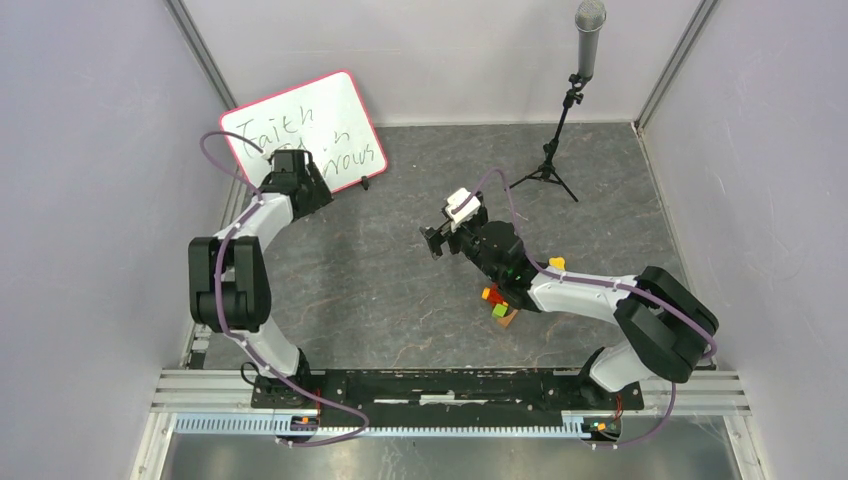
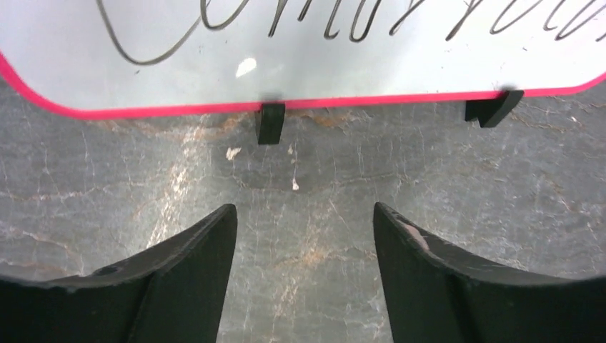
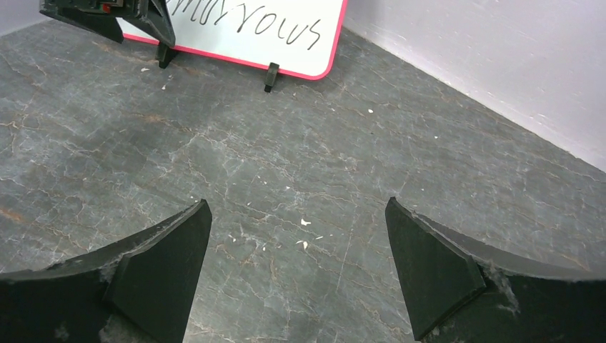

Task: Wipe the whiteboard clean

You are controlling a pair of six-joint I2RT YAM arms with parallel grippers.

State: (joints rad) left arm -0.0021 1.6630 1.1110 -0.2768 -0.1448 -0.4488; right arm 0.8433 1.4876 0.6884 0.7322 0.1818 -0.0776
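The whiteboard, white with a red-pink rim and black handwriting, stands tilted on small black clip feet at the far left corner. It also shows in the left wrist view and the right wrist view. My left gripper hovers just in front of the board's lower edge, open and empty. My right gripper is open and empty over the middle of the floor, pointing toward the board and well apart from it. No eraser shows in any view.
A microphone on a black tripod stands at the back right. Small coloured blocks lie under the right arm. Purple walls close in the left, back and right. The floor is grey stone with white specks.
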